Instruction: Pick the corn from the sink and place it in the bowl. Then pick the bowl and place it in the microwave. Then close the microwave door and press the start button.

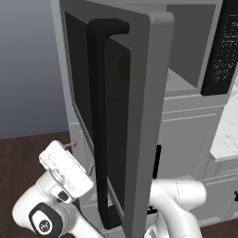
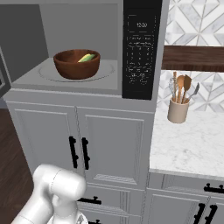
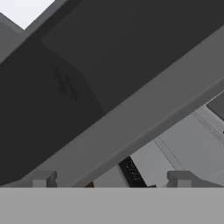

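the microwave door (image 3: 131, 118), stiff and hinged, lies just ahead of the spread-apart fingers (image 3: 41, 179); push its broad frame.

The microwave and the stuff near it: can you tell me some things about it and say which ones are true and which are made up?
1. The bowl sits inside the microwave. True.
2. The corn lies on the marble counter. False: it lies in the bowl.
3. The microwave door is shut. False: it stands swung open.
4. The tool is open and holds nothing. True.
5. A cup of kitchen utensils stands on the counter. True.
6. The bowl is blue. False: it is reddish brown.
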Controlling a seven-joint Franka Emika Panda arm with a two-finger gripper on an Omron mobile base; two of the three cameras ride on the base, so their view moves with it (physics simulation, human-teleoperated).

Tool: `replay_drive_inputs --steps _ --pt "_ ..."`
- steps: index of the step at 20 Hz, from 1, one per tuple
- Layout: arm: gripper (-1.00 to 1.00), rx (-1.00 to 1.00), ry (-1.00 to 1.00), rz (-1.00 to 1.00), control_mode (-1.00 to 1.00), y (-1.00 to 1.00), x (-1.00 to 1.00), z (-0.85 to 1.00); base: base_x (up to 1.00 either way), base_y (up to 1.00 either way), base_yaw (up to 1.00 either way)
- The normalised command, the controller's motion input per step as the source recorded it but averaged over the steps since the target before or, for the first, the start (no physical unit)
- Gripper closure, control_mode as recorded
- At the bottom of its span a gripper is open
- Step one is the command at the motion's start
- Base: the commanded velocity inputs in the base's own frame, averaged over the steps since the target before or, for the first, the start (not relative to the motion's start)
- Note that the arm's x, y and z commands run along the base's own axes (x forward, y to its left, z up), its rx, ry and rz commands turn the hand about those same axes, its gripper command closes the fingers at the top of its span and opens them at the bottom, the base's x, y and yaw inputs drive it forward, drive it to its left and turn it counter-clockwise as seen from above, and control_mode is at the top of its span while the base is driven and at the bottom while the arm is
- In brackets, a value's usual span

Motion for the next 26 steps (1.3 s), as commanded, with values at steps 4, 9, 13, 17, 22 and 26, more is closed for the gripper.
replay_drive_inputs --steps 4,9,13,17,22,26 --pt "-1.00 0.39 -0.10 0.08 -1.00 -1.00 -0.30 0.26 0.00 0.00 0.00" --pt "-1.00 0.43 -0.12 0.13 -1.00 -1.00 -0.20 0.25 0.00 0.00 0.00" --pt "-1.00 0.42 -0.10 0.14 -1.00 -1.00 -0.05 0.34 0.00 0.00 0.00" --pt "-1.00 0.38 -0.08 0.19 -1.00 -1.00 0.00 0.39 0.00 0.00 0.00" --pt "-1.00 0.37 -0.05 0.23 -1.00 -0.99 0.19 0.28 0.00 0.00 0.00" --pt "-1.00 0.20 0.03 0.24 -1.00 -0.60 0.75 0.32 0.00 0.00 0.00"
